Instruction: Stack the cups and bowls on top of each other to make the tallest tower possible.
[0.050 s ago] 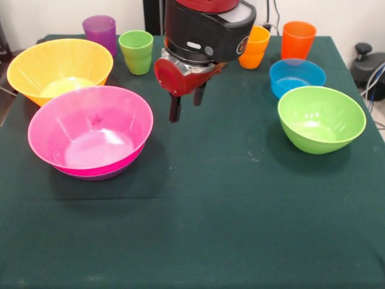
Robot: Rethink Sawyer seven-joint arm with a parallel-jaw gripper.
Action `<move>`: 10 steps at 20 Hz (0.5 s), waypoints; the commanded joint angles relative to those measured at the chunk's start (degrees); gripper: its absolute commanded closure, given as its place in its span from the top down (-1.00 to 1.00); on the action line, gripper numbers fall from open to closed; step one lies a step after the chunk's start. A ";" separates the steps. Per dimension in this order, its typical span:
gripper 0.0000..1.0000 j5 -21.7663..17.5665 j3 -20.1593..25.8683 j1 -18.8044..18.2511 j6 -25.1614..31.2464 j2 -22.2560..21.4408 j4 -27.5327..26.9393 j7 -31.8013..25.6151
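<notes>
1. You see a dark green cloth (198, 229) over the table.
2. The large bowls: yellow bowl (57, 67), pink bowl (90, 129) with a purple bowl (96, 176) showing as a rim beneath it, and light green bowl (320, 118).
3. The smaller blue bowl (297, 77) is bright blue.
4. The cups: purple cup (100, 31), light green cup (136, 52), yellow-orange cup (255, 47), orange cup (298, 39).
5. The gripper (187, 103) has black fingers under a red mount; the arm housing above is black with red.
</notes>
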 commanded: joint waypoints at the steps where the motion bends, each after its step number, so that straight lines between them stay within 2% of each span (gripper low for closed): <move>1: 1.00 -1.32 5.99 0.50 4.77 0.07 -0.08 7.56; 3: 1.00 -1.24 6.41 0.26 4.05 -0.49 1.06 6.60; 10: 1.00 0.68 6.80 2.27 1.96 -3.10 6.57 9.13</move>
